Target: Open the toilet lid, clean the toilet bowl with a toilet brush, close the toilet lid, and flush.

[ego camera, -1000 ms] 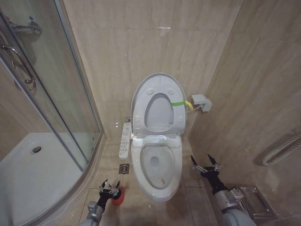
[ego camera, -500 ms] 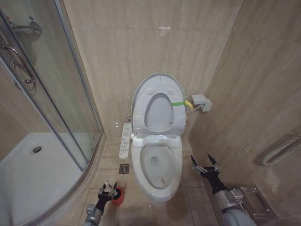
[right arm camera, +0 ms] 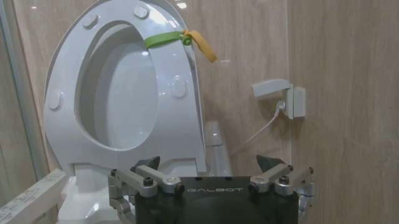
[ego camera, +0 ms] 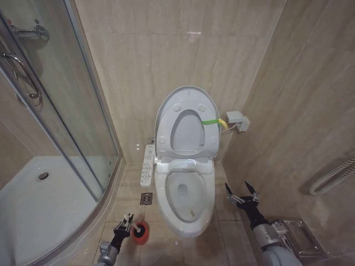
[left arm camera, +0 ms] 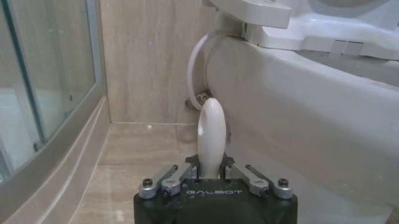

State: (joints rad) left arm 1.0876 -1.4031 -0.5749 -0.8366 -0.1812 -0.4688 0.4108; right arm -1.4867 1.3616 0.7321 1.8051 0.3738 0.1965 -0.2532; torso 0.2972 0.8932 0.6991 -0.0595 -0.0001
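Note:
The toilet lid (ego camera: 187,133) stands upright against the wall with the ring seat raised in front of it, a green-yellow strap (ego camera: 209,121) at its edge. Below lies the uncovered toilet bowl (ego camera: 185,219). On the floor to the bowl's left sits the red holder (ego camera: 140,233). My left gripper (ego camera: 127,224) is right beside it, shut on the toilet brush's white loop handle (left arm camera: 210,130); the brush head is hidden. To the bowl's right my right gripper (ego camera: 242,195) hangs open and holds nothing. Its wrist view faces the lid (right arm camera: 128,93) and strap (right arm camera: 168,38).
A glass shower enclosure (ego camera: 66,127) and its curved sill close off the left. The button panel (ego camera: 147,164) juts from the bowl's left side, with a floor drain (ego camera: 146,198) below it. A wall socket (ego camera: 237,119) with a cord is right of the lid. Tiled wall stands close on the right.
My left gripper has drawn down and back beside the red holder, and its fingers have gone from spread to shut on the brush handle. The right arm has stayed put.

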